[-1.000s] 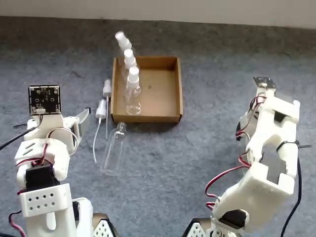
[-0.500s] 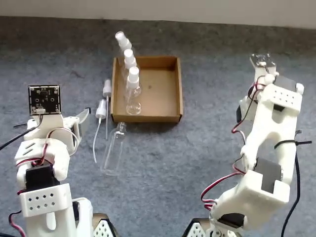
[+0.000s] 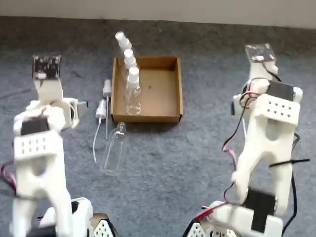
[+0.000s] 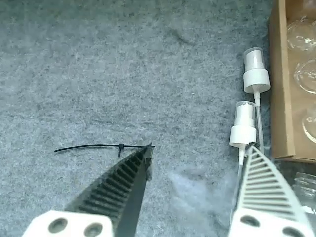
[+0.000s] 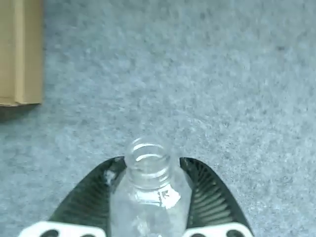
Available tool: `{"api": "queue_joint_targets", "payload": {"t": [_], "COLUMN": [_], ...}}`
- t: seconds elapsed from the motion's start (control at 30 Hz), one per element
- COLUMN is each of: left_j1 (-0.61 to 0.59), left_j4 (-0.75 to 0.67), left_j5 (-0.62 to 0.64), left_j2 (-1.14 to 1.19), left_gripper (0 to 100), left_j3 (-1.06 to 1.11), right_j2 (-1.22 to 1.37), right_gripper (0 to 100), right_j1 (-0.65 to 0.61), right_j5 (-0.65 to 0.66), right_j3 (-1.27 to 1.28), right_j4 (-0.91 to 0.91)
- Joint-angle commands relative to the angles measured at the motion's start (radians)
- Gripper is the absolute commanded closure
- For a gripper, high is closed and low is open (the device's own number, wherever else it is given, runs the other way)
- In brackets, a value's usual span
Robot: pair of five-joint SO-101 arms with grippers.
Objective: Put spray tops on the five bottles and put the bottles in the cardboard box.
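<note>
On grey carpet (image 3: 197,138), cardboard box (image 3: 163,94) sat between arms, open side up. Three capped bottles (image 3: 132,96) stood in row along box wall nearest left arm. Two spray tops (image 3: 106,89) lay on carpet just outside that wall. Loose bottle (image 3: 113,150), uncapped, lay on side just in front of box, neck toward it. Left gripper (image 4: 200,148) hung over carpet, jaws spread wide, nothing between them. One fingertip sat just beside nearer spray top (image 4: 243,131). Right gripper (image 5: 148,168) was clamped on held bottle (image 5: 145,192), uncapped, gripped below neck. Black cable tie (image 4: 98,146) lay on carpet near left gripper.
</note>
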Motion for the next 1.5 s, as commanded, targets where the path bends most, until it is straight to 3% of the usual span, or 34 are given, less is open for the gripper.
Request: {"api": "queue_joint_targets", "payload": {"t": [0.0,0.33,0.67,0.97,1.2,1.47], "left_j1": [0.041,0.128,0.202,0.220,0.243,0.236], "left_j4": [0.089,0.256,0.456,0.661,0.680,0.729], "left_j5": [0.003,0.100,0.146,0.146,0.141,0.146], "left_j2": [0.398,1.038,1.474,1.702,1.821,1.821], "left_gripper": [74,74,74,77,89,91], "left_j3": [-0.409,-1.150,-1.675,-1.998,-2.104,-2.365], "right_j2": [-0.191,-0.631,-0.852,-0.837,-0.837,-0.837], "right_gripper": [99.3,99.3,99.3,99.3,99.3,99.3], "right_j1": [-0.087,-0.249,-0.249,-0.249,-0.249,-0.249], "right_j5": [-0.055,-0.107,-0.110,-0.110,-0.112,-0.114], "right_j3": [0.111,0.622,0.740,0.742,0.742,0.743], "right_j4": [-0.019,-0.179,-0.183,-0.183,-0.182,-0.179]}}
